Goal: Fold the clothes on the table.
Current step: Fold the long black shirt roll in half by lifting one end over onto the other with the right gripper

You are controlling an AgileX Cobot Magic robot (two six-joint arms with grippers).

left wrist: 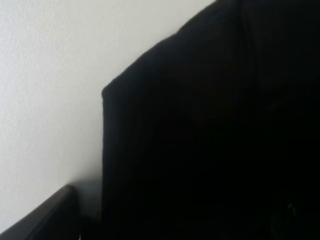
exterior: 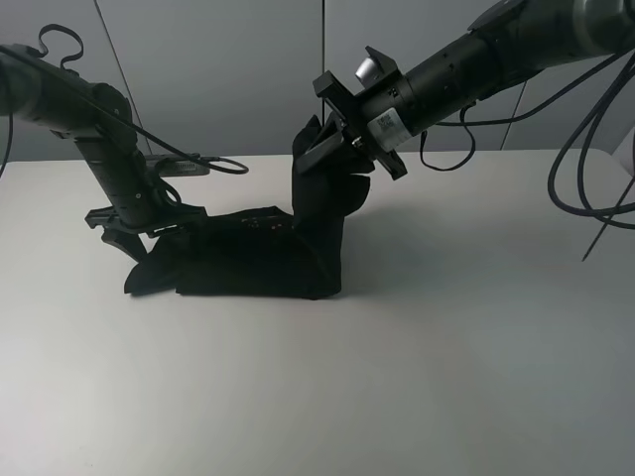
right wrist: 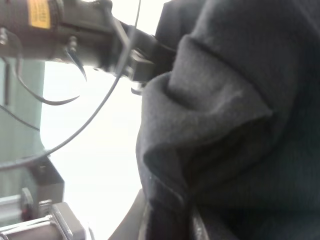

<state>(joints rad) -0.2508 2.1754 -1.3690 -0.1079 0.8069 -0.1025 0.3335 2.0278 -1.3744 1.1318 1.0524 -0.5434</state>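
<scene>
The exterior high and right wrist views show the right gripper (exterior: 329,144) clamping the black garment's (exterior: 248,263) raised end. Left gripper (exterior: 134,238) finger spacing is wide.

Left arm (exterior: 99,139): matte black tubular links and a rounded joint housing are seen.
Right arm (exterior: 476,59): a black ribbed cylinder is joined to grey casing.
Sticker (exterior: 385,124): white, fixed near the right wrist.
Cap (exterior: 368,68): round, silver, carried on a black bracket.
Cables (exterior: 553,183): thin, black, looped.
Yellow label (right wrist: 39,12): dark print is shown on black housing.
</scene>
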